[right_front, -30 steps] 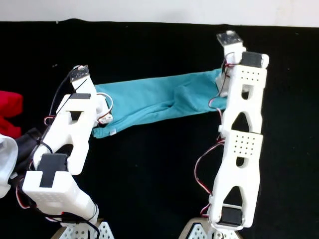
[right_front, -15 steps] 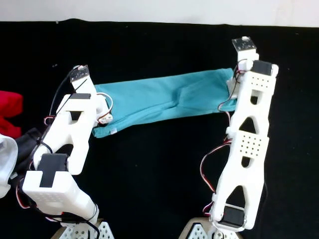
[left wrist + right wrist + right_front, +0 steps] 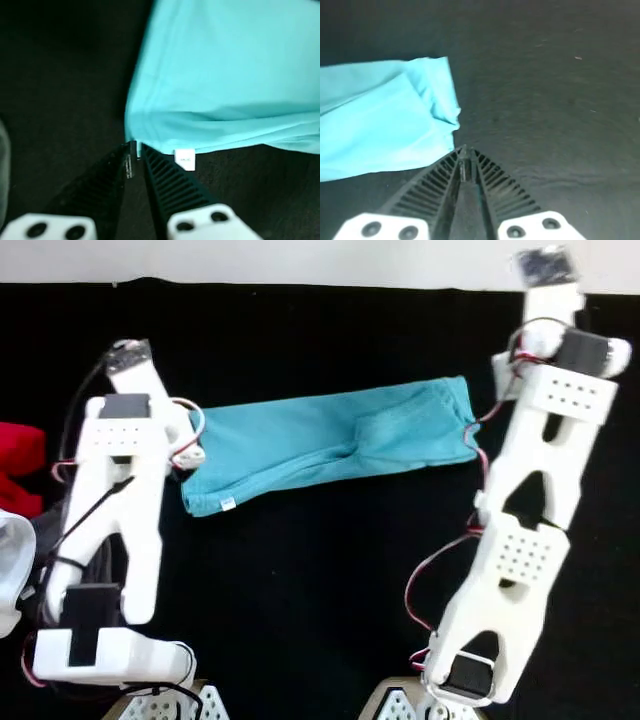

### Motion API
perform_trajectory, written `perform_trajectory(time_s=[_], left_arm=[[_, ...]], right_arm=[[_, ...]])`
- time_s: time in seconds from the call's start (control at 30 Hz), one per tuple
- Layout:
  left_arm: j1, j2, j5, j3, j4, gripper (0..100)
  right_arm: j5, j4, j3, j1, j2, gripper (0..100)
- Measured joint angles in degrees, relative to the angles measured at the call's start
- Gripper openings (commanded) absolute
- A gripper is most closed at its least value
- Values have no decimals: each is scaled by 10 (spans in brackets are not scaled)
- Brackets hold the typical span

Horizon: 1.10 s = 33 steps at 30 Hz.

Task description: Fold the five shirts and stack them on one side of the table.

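Note:
A teal shirt, folded into a long band, lies flat on the black table between the two arms. The left arm stands over its left end. My left gripper is shut, its tips right at the shirt's corner, beside a small white tag. I cannot tell whether any cloth is pinched. The right arm stands past the right end of the shirt. My right gripper is shut on nothing, just off that end's far corner.
A red garment and a white one are bunched at the table's left edge, beside the left arm's base. Bare black cloth lies in front of the shirt, between the arms. A pale wall runs behind the table.
The right arm drew the shirt's right end out to the right, then swung farther right and back, off the cloth. The left arm rose nearly straight up from the left end.

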Motion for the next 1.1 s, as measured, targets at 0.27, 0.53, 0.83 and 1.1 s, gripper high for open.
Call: perform_trajectory(time_s=[0.27,0.53,0.83,1.1], left_arm=[[-34,90,0,-68,-3,234],[-18,318,0,-267,18,234],[-3,517,3,-516,150,18],[-1,618,-41,-695,254,10]], right_arm=[[-8,0,301,18,-254,6],[4,-3,651,18,-565,6],[18,-150,964,99,-709,6],[18,-280,1190,159,-767,6]])
